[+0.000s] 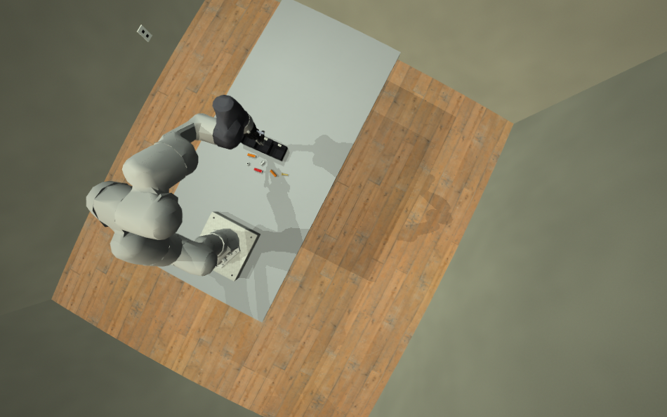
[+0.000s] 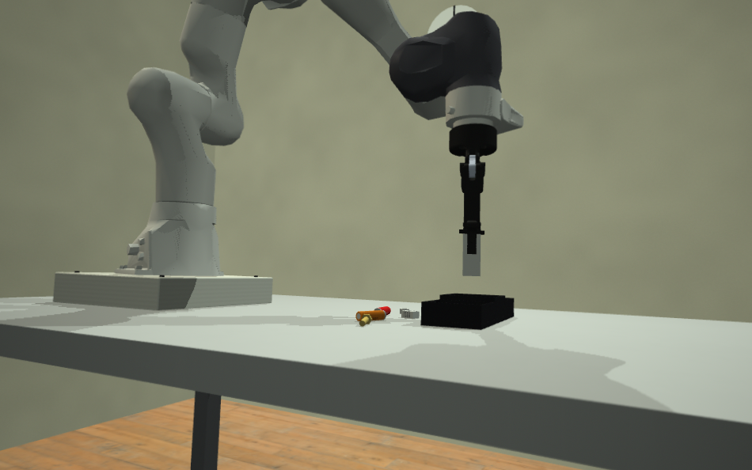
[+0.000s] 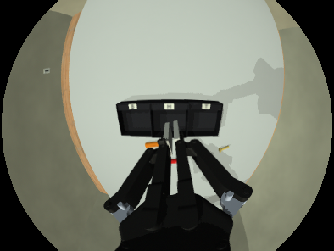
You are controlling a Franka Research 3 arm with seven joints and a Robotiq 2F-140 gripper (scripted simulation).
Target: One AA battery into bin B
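A black bin with three compartments stands on the grey table; in the wrist view each compartment has a small white label too small to read. My gripper hangs straight above the bin, clear of its rim, with the fingers shut and nothing visible between them. In the wrist view the fingertips lie over the middle compartment. Two orange batteries lie on the table beside the bin. The compartments look dark, and I cannot tell what lies inside.
A red cylinder, a small yellow piece and small grey parts lie near the batteries. The robot base stands on its plate at the table's near end.
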